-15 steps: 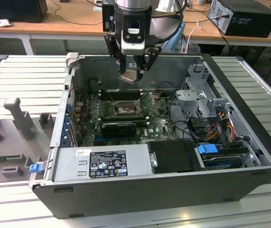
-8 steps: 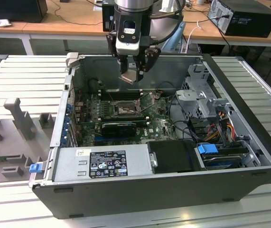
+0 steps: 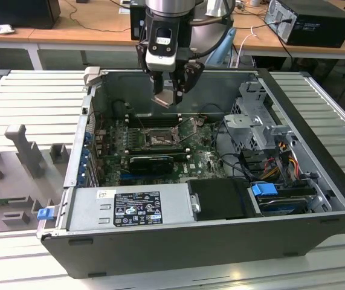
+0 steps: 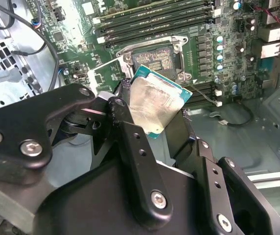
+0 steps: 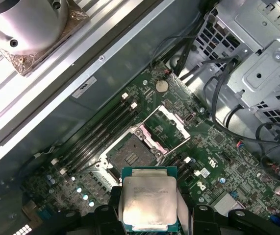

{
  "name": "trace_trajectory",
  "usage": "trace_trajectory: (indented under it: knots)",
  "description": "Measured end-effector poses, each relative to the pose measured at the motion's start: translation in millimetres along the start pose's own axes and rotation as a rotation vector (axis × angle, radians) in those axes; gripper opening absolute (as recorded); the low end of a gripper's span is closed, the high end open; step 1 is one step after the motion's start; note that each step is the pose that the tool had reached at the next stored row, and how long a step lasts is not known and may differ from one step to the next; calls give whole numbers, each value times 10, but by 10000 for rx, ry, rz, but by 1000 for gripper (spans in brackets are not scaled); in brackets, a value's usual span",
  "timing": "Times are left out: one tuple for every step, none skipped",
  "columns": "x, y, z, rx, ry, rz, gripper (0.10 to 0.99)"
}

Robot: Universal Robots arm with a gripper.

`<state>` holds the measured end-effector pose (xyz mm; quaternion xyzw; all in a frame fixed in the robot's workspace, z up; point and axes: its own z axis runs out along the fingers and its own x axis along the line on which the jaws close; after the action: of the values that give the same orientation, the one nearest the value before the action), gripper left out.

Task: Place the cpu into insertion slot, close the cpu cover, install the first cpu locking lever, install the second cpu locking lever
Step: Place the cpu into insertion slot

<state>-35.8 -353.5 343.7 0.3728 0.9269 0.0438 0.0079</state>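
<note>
Open dark-grey PC case [image 3: 208,244] lies on its side on a slatted grey metal table [image 3: 33,90]. At the case's near edge sits a silver box power supply w/ labels [image 3: 130,208]. A blue plastic tab [image 3: 264,189] is by the near corner on the exterior view's left.

Further in, on the green motherboard [image 3: 203,160], is a long black card [image 3: 151,162]. Past it, approx mid-board, is the small square dark-framed insertion slot [image 3: 159,140], pin field exposed. Its thin silver windowed cpu cover [image 5: 174,121] is swung up & open, just beside the slot. Long black memory slots [image 3: 151,121] run along the slot's far side, twd the case's far wall.

Black two-finger gripper [image 3: 171,92] hangs above the board near that far wall. Its fingers [image 5: 113,203] pinch opposite edges of the flat square silver-topped cpu [image 4: 157,105]. The cpu is in the air, tilted, apart from the slot & not touching the board. Its green rim shows in both wrist views.

Perforated silver drive cage [image 3: 257,121] sits at the case's edge on the exterior view's right. Past the case are wooden benches [image 3: 69,33].
</note>
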Motion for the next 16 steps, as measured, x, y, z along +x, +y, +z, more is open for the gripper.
trace_trajectory:
  knots:
    - [0,-1,4,0,0,2,529]
    - [0,-1,10,-1,0,2,529]
    - [0,-2,16,0,0,2,529]
    - [0,-2,23,0,0,2,529]
    - [0,-3,28,0,-1,2,529]
    - [-1,-3,31,0,-1,2,529]
    - [-1,-3,34,1,-1,2,529]
    - [-1,-3,36,2,-2,2,529]
    - [-1,-4,37,7,-6,3,529]
    - [-1,-4,38,8,-9,20,529]
    - [-1,-4,39,6,-15,74,529]
    - [-1,-4,40,5,-26,186,529]
    - [-1,-4,40,4,-44,385,529]
    - [-1,-4,41,-1,-69,666,529]
    - [-1,-4,41,-4,-81,807,529]
    - [-1,-4,41,-6,-92,937,529]
